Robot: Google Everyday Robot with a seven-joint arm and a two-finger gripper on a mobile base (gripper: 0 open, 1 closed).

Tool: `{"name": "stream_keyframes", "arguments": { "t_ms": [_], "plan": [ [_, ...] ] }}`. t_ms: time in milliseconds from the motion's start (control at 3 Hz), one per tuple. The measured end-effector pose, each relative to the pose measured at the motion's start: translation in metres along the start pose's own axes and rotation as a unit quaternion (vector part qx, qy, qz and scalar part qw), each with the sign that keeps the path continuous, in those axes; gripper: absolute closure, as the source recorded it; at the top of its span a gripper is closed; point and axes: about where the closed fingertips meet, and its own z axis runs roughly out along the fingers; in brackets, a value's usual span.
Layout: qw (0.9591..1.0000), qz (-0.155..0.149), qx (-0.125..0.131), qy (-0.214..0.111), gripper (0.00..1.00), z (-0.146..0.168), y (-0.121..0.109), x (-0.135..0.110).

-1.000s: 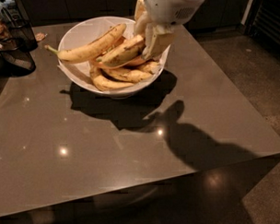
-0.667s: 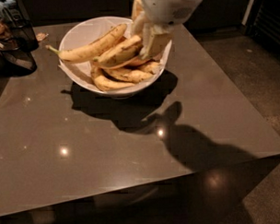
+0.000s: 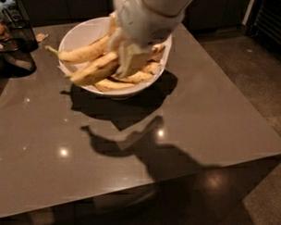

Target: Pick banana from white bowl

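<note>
A wide white bowl stands at the back of the brown table and holds several yellow bananas. My gripper hangs over the middle of the bowl, its white wrist covering the bowl's far right part. Its fingers are closed on one banana, which sticks out to the left above the others and over the front rim. That banana casts its own shadow on the table in front of the bowl. The fingertips are partly hidden among the fruit.
Dark containers and clutter stand at the table's back left corner. The table's right edge and front edge drop to a speckled floor. A dark rack stands at the far right.
The gripper has shifted left over the bowl. The banana in its fingers has moved with it and now points out to the left.
</note>
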Motion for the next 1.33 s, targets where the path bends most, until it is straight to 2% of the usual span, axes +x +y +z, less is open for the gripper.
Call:
{"name": "stream_keyframes", "arguments": {
  "t_ms": [333, 667, 1000, 1333],
  "plan": [
    [0.9977, -0.039, -0.013, -0.053, 1.0, 0.018, 0.008, -0.051],
    [0.9974, -0.042, -0.013, -0.057, 1.0, 0.017, 0.009, -0.055],
    [0.9955, -0.059, -0.011, -0.073, 1.0, 0.015, 0.011, -0.077],
    [0.9897, -0.085, -0.009, -0.115, 1.0, 0.02, 0.017, -0.121]
  ]
}}
